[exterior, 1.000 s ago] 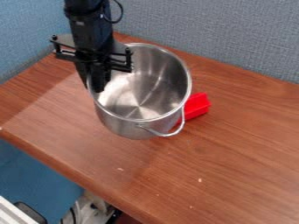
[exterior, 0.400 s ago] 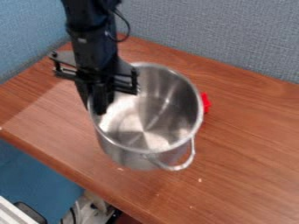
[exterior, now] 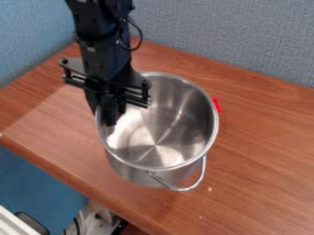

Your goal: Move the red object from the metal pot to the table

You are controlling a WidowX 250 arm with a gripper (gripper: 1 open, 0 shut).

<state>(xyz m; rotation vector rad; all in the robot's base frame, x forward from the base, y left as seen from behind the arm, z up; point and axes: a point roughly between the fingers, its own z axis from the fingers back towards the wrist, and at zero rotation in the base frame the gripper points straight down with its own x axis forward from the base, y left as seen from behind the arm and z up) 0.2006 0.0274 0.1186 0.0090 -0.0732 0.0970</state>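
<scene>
With the small bright red block [exterior: 216, 104] already outside the shiny round steel pot [exterior: 166, 128] on the reddish-brown wooden table [exterior: 50, 96], the black gripper [exterior: 112, 117], closed at the pot's rim, is still moving the pot.

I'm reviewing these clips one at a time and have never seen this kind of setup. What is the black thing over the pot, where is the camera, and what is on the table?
The black thing is a robot arm's gripper, a two-fingered claw pointing straight down. Its fingers are closed and sit at the near-left rim of the metal pot, apparently pinching the pot's wall; the exact contact is hard to make out. There is only one camera, looking down at an angle from in front of the table, a reddish-brown wooden top against a blue wall. The pot is shiny steel with a thin wire handle hanging at its front. Its inside looks empty. The red object shows only as a small sliver behind the pot's right rim, resting on the table, mostly hidden.
</scene>
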